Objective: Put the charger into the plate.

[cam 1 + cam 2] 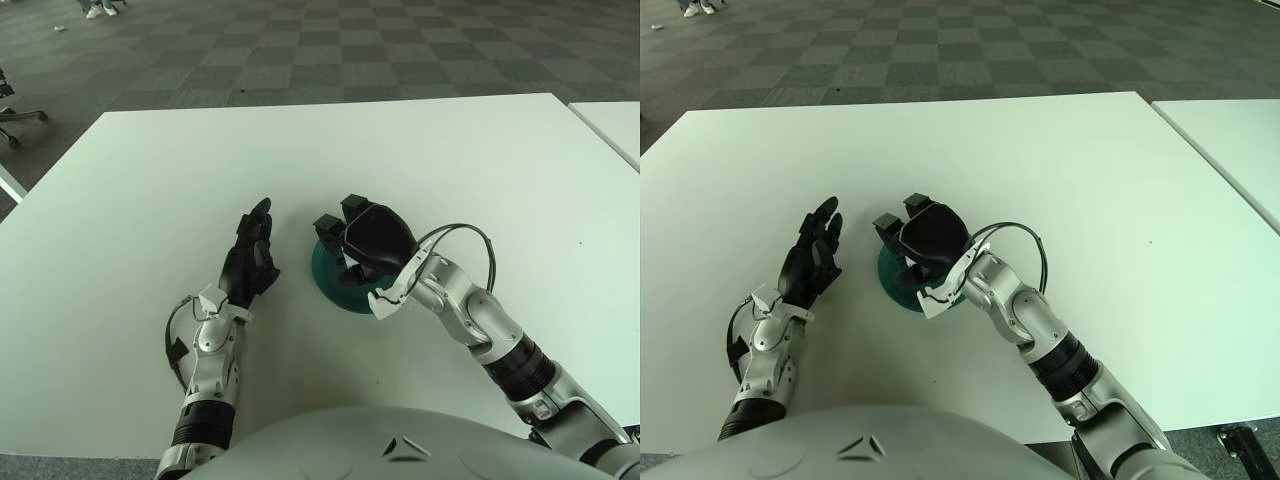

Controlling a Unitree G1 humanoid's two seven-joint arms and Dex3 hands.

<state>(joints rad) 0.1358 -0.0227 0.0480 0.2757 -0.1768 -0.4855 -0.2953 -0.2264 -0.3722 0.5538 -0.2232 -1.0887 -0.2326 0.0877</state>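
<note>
Two robot hands show on the white desk (480, 160): the right robot hand (362, 236) hovers directly over the dark green plate (330, 272), hiding the charger and its own finger state, while the left robot hand (250, 262), fingers spread, idles just beside the plate's left.

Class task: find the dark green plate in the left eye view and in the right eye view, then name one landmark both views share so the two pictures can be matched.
Left eye view: the plate sits just right of centre, mostly covered by the right hand.
Right eye view: the plate sits left of centre, again under the right hand.
Shared landmark: the left hand, just left of the plate in both.
</note>
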